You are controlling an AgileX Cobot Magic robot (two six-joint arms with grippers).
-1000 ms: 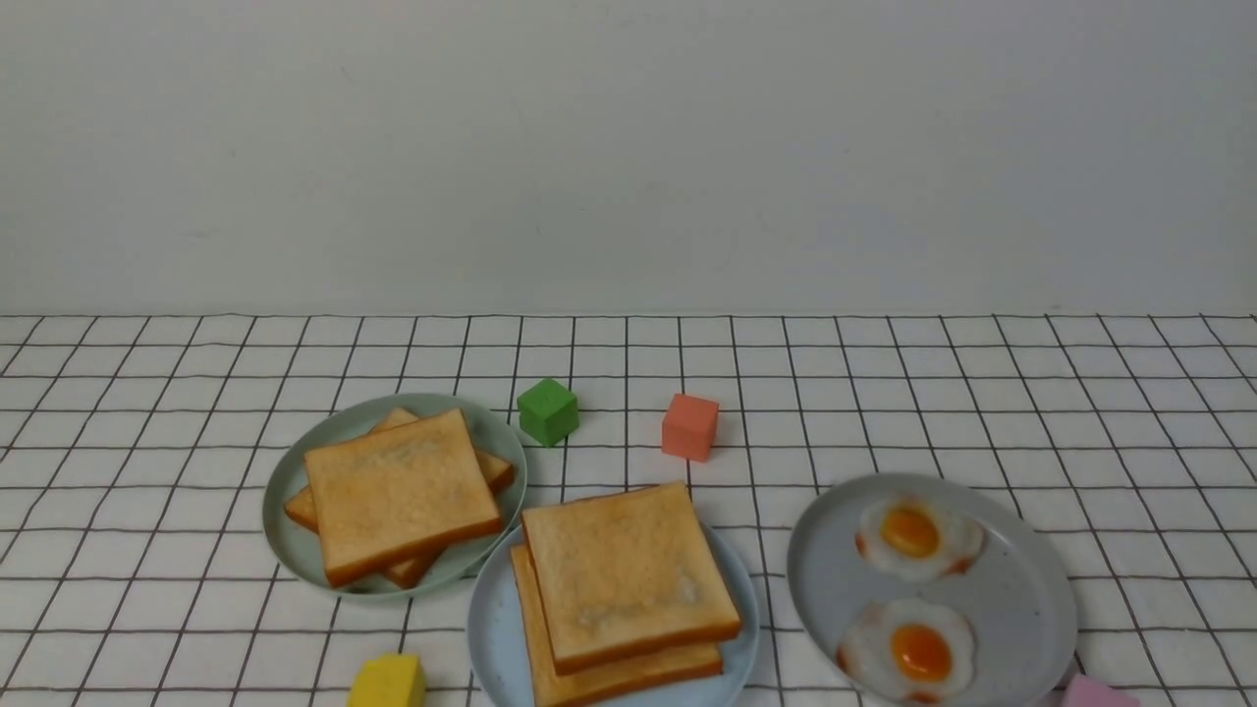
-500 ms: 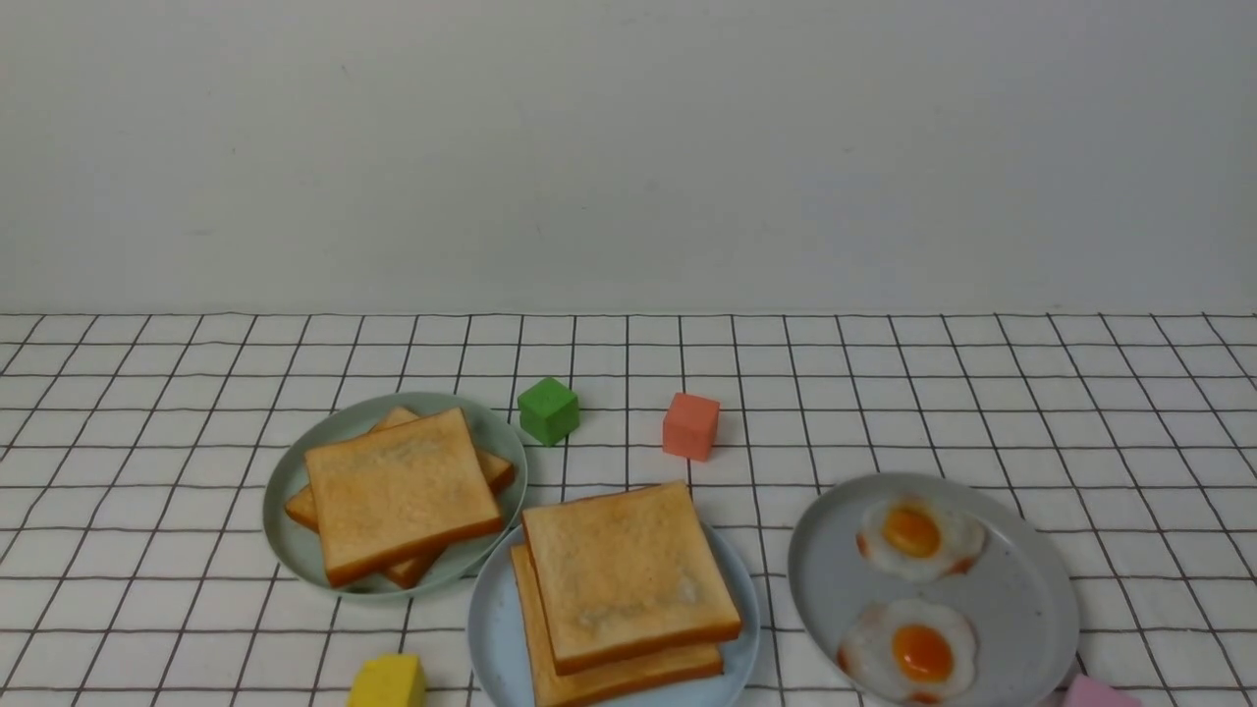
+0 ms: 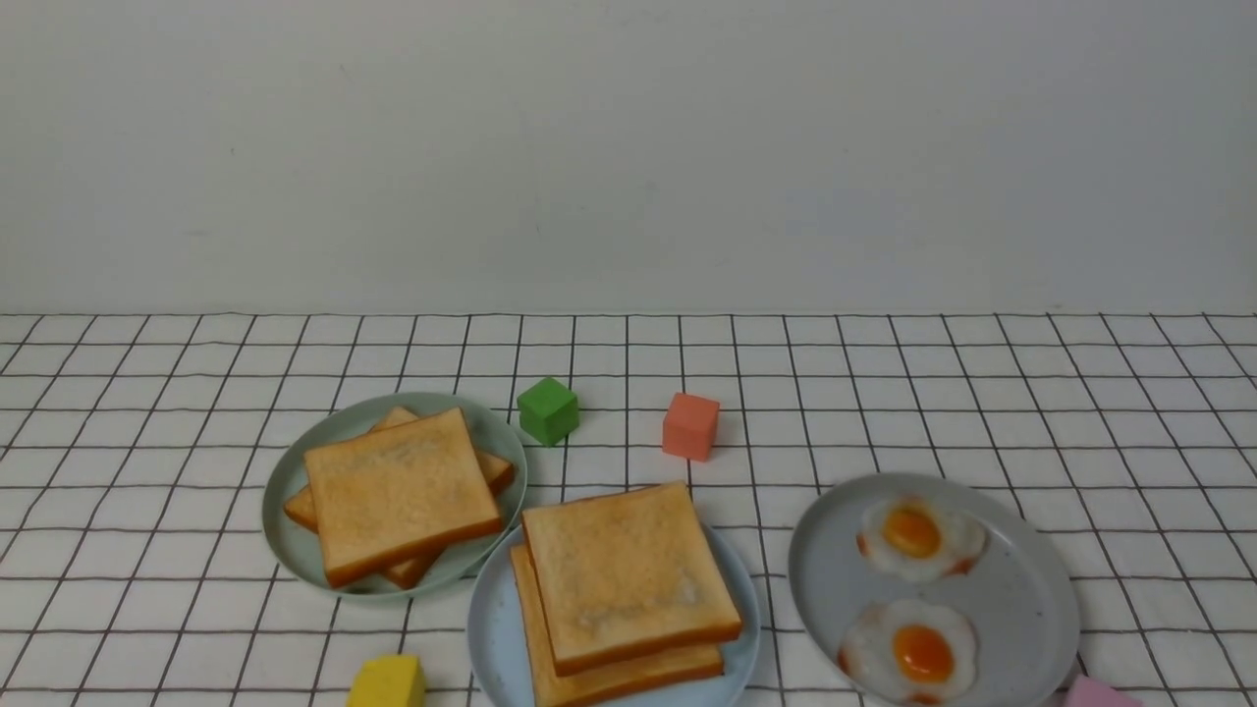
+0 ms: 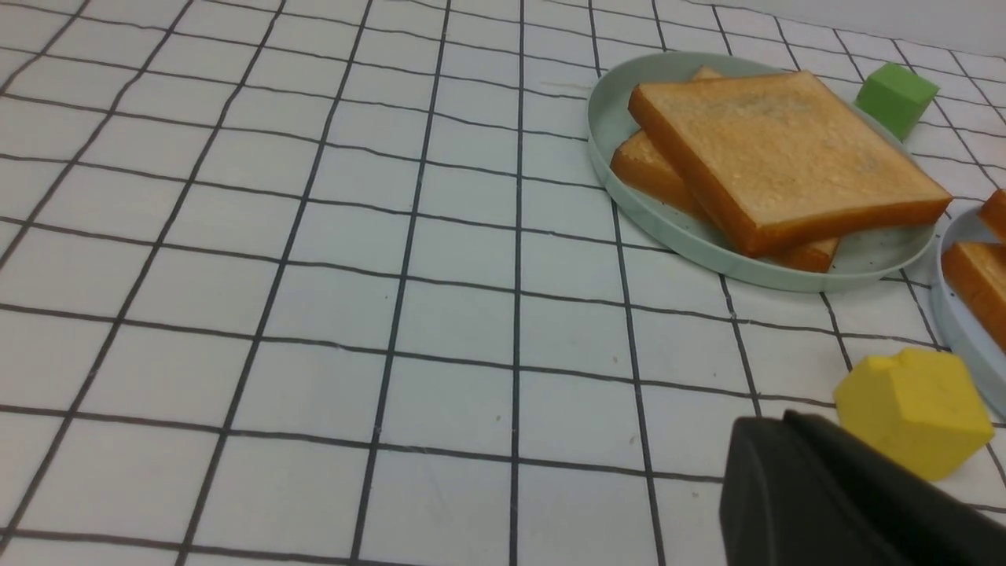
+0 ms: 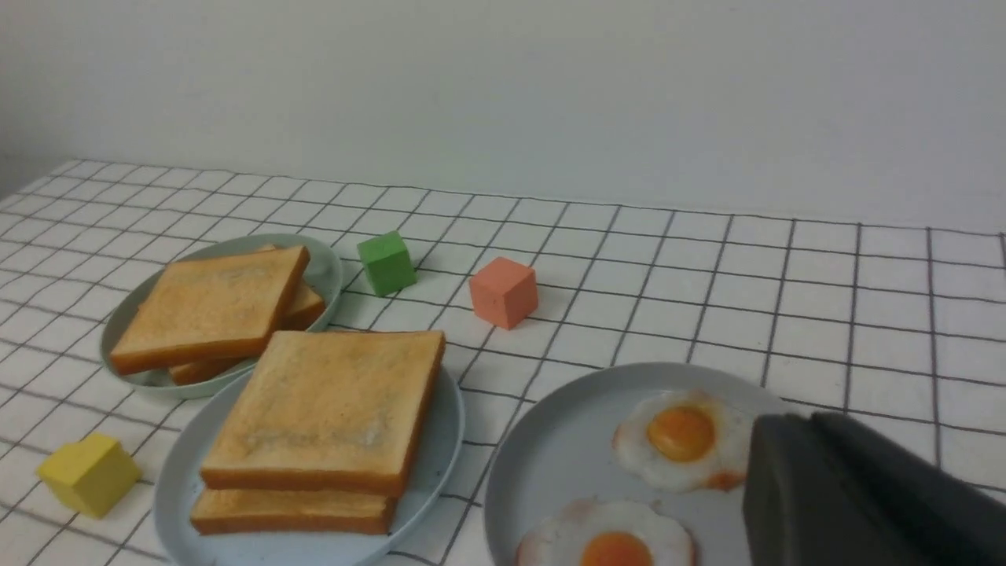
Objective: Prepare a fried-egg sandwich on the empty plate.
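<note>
The fried-egg sandwich (image 3: 628,579) is two golden toast slices stacked on the light blue plate (image 3: 488,628) at the front centre; no egg shows between them from here. The right wrist view also shows the sandwich (image 5: 330,409) and its plate (image 5: 444,432). My left gripper (image 4: 766,428) is shut and holds nothing, its dark fingers above the table, short of the yellow block (image 4: 912,409). My right gripper (image 5: 794,428) is also shut and holds nothing, high above the table, short of the grey plate. Neither gripper appears in the front view.
A pale green plate (image 3: 295,491) at the left holds two more toast slices (image 3: 398,491). The grey plate (image 3: 1021,589) at the right carries two loose fried eggs (image 3: 908,648). Green (image 3: 547,410), salmon (image 3: 689,426), yellow (image 3: 388,680) and pink (image 3: 1095,692) blocks lie on the checked cloth.
</note>
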